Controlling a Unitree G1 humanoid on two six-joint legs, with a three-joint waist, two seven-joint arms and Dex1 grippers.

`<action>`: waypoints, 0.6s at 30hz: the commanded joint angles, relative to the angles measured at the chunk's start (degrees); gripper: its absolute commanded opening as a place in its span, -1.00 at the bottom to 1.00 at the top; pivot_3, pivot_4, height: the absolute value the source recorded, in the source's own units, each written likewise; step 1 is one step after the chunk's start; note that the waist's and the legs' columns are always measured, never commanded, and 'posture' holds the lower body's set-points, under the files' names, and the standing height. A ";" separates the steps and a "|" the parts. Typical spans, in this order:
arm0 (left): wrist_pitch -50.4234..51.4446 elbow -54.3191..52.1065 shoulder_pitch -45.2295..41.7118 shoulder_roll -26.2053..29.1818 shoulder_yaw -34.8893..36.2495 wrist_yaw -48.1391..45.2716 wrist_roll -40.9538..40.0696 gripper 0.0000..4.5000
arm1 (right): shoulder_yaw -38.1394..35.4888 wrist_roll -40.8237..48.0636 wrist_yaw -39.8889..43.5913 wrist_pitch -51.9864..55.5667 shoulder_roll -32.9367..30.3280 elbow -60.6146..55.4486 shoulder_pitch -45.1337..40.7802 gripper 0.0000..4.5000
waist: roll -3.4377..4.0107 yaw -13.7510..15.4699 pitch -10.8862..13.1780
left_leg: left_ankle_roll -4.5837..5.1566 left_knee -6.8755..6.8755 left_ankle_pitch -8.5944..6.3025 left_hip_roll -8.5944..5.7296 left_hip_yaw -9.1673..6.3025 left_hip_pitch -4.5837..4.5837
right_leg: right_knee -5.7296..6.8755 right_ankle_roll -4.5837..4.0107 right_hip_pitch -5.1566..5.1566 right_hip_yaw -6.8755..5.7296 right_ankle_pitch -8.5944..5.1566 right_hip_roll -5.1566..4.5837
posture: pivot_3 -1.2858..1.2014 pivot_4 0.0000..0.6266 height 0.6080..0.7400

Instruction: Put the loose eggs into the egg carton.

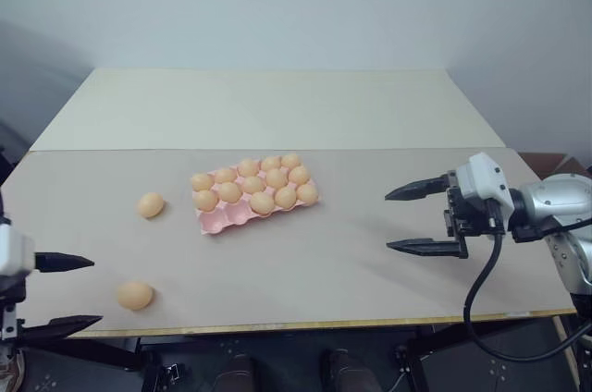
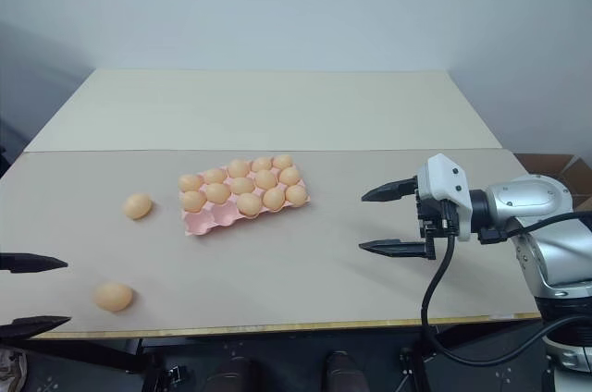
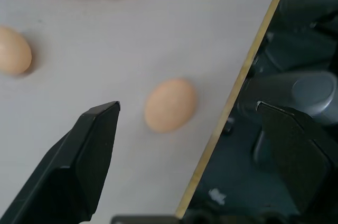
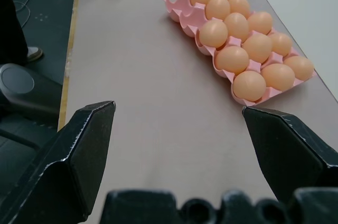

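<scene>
Now — left gripper point(image 1: 79, 292) jaws wide, empty | right gripper point(image 1: 398, 220) likewise | two loose eggs point(image 1: 135, 296) beside egg carton point(image 1: 215, 219)

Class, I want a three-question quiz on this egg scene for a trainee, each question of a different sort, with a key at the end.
1. How many eggs lie loose on the table?
2. True or false: the right pincer holds an egg.
3. Which loose egg lies nearer the carton: A, the far egg, or B, the near egg by the table's front edge?

Key
1. Two.
2. False: it is open and holds nothing, as is the left pincer.
3. A.
</scene>
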 commanded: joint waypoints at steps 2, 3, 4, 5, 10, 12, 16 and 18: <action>-1.88 1.25 -2.89 0.80 -4.00 2.20 1.25 1.00 | -1.82 1.69 0.54 -0.30 -1.57 -1.24 -0.16 0.98 | 0.00 0.03 0.00 | 0.00 0.00 0.00 0.01 0.00 0.00 | 0.01 0.00 0.00 -0.01 0.00 0.00 | 0.03 -0.52 1.00; -2.26 1.59 -3.41 1.02 -5.00 2.43 1.63 1.00 | -1.93 1.81 0.53 -0.26 -1.73 -1.33 -0.06 0.98 | 0.00 0.04 0.00 | 0.00 0.00 0.00 0.01 -0.01 0.00 | 0.00 0.00 0.00 -0.01 0.00 0.00 | 0.03 -0.52 1.00; -2.63 2.09 -3.92 1.34 -6.19 2.71 2.19 1.00 | -2.04 1.94 0.45 -0.19 -1.89 -1.47 0.05 0.98 | 0.00 0.03 0.00 | 0.00 0.00 0.00 0.00 -0.01 -0.01 | 0.01 0.00 0.00 0.00 0.00 0.00 | 0.03 -0.52 1.00; -3.59 2.90 -4.60 1.69 -7.74 3.33 3.31 1.00 | -2.16 2.08 0.28 -0.07 -2.02 -1.66 0.17 0.98 | 0.00 0.03 0.00 | 0.00 0.00 0.00 0.00 0.00 0.00 | 0.00 0.00 0.00 0.00 0.00 0.00 | 0.03 -0.52 1.00; -6.75 6.60 -10.22 2.55 -17.27 6.48 6.58 1.00 | -2.33 2.51 -0.50 0.04 -2.36 -2.37 0.66 0.98 | 0.00 0.10 0.00 | 0.01 0.00 0.00 0.00 0.00 0.00 | 0.01 0.00 0.01 0.00 0.00 0.00 | 0.03 -0.52 1.00; -7.34 7.48 -12.95 2.51 -21.46 7.34 7.44 1.00 | -2.46 2.64 -0.78 0.13 -2.51 -2.56 0.70 0.98 | 0.00 0.13 0.00 | 0.01 0.00 0.00 0.00 0.00 -0.01 | 0.01 0.01 0.01 0.01 0.00 0.00 | 0.03 -0.52 1.00; -7.02 8.40 -17.42 2.25 -28.02 8.41 8.21 1.00 | -3.12 3.13 -1.10 0.44 -2.99 -3.30 1.24 0.98 | 0.00 0.23 0.00 | 0.26 0.00 0.15 0.00 0.02 -0.04 | 0.03 0.01 -0.01 0.01 0.01 0.01 | 0.03 -0.52 1.00; -8.86 9.70 -17.89 3.03 -30.17 8.73 10.24 0.74 | -3.56 3.50 -1.39 0.69 -3.25 -3.79 1.60 1.00 | 0.00 0.19 0.00 | 0.28 0.00 0.17 0.00 0.02 -0.03 | 0.03 0.01 0.00 0.01 0.01 0.01 | 0.03 -0.52 1.00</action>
